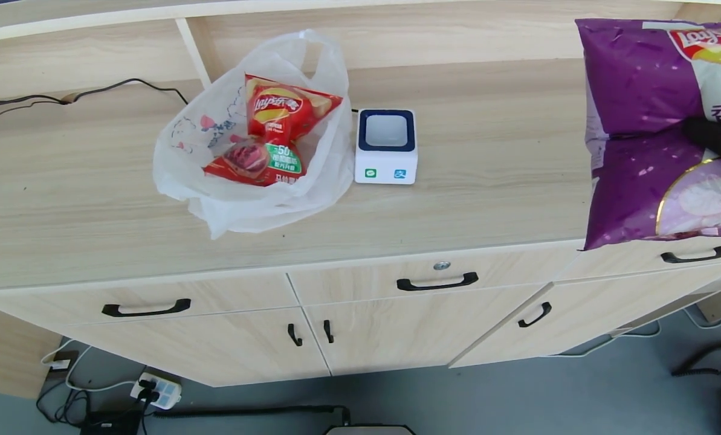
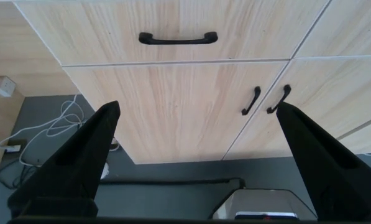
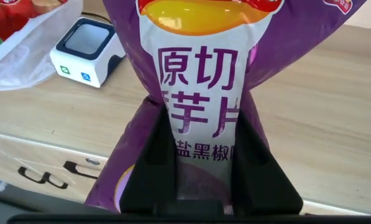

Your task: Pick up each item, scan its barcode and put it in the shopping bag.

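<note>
A light wooden desk stands on a grey floor. Its drawers have black handles. A white power strip lies below.

The counter is finished in pale, matt wood grain. The scanner is cased in smooth white plastic, with a glossy window. Beside the scanner, the shopping bag is made of thin, translucent, crinkled plastic. Glossy, creased film is seen on the purple chip bag and the red chip bag.
</note>
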`<state>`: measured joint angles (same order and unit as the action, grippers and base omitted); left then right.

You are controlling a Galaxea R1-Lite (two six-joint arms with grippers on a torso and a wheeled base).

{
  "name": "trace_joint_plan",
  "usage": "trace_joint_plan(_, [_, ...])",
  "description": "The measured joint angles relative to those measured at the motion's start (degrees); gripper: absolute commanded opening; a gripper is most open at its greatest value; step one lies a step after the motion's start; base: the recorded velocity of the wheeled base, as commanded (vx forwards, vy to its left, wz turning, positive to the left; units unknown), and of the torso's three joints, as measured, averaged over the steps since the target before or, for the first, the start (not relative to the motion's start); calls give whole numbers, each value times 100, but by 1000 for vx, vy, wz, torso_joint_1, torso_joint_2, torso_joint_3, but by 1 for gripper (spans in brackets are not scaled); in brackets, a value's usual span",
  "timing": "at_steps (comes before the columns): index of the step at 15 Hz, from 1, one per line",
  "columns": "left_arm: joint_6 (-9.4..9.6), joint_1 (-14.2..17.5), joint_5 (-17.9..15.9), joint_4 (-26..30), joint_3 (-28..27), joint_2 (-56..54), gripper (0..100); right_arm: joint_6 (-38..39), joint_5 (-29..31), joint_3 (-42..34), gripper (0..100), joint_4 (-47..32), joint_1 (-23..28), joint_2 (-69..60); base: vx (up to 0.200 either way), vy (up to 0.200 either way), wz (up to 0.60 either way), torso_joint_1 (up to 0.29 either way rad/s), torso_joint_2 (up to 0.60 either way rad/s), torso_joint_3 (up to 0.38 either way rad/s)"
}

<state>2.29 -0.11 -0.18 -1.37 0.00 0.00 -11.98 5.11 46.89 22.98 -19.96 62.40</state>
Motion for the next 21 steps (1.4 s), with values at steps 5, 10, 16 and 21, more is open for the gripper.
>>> trace_joint_plan(5, [-9,0,0,0,0,0,100,-2,-2,18,0,-2,0,101,0,200,0,0,2,-1])
trace_joint_plan(10, [-16,0,0,0,0,0,100,-16,4,-9,0,0,4,146,120,160,0,0,3,2])
trace_joint_plan(16, [-11,-2,0,-2,0,0,100,-35,-29,22,0,15,-10,223,100,0,0,-3,-1,0])
trace_joint_plan(21, [-11,0,0,0,0,0,100,-57,-101,293,0,39,-200,525,0,0,0,0,0,0])
